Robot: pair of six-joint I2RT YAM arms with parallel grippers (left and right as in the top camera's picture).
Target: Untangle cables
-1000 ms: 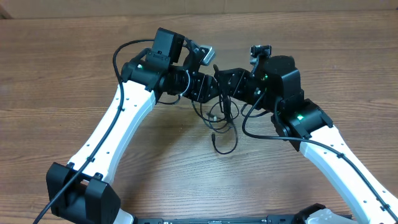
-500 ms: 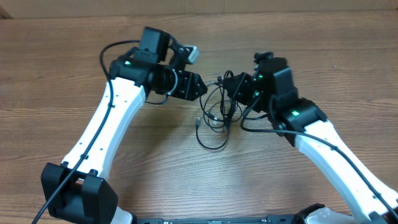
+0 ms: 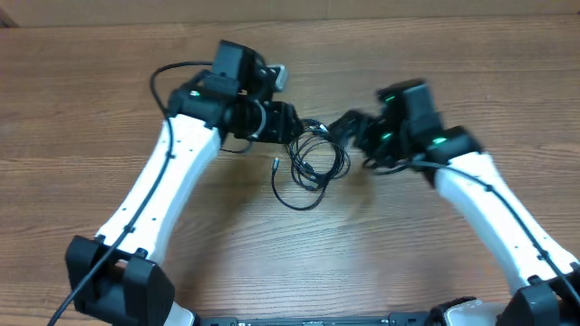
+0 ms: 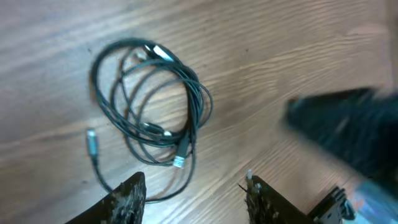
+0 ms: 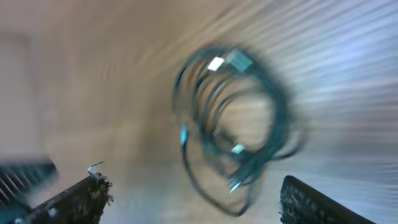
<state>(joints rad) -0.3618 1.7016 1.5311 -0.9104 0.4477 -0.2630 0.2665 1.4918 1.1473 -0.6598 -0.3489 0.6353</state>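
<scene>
The cables [image 3: 306, 170] lie as a loose tangle of thin black loops on the wooden table [image 3: 109, 118], between my two arms. In the left wrist view the cables [image 4: 196, 115] show grey plug ends and rest ahead of my left gripper [image 4: 196, 196], which is open with only bare wood between its fingers. Seen from overhead, the left gripper [image 3: 294, 123] hovers by the tangle's upper left. My right gripper [image 3: 344, 128] is blurred, just to the tangle's upper right. The right wrist view is smeared; there the cables [image 5: 249, 158] sit beyond my wide open right gripper [image 5: 196, 199].
Thicker black wires [image 3: 163, 77] run along each arm. The dark, blurred shape of the right arm [image 4: 348, 127] fills the right side of the left wrist view. Brown cardboard [image 3: 290, 9] lines the table's far edge.
My right gripper has opened and let the cables go; they now lie on the table. The right arm has swung back to the right. The left gripper still hovers by the bundle.
</scene>
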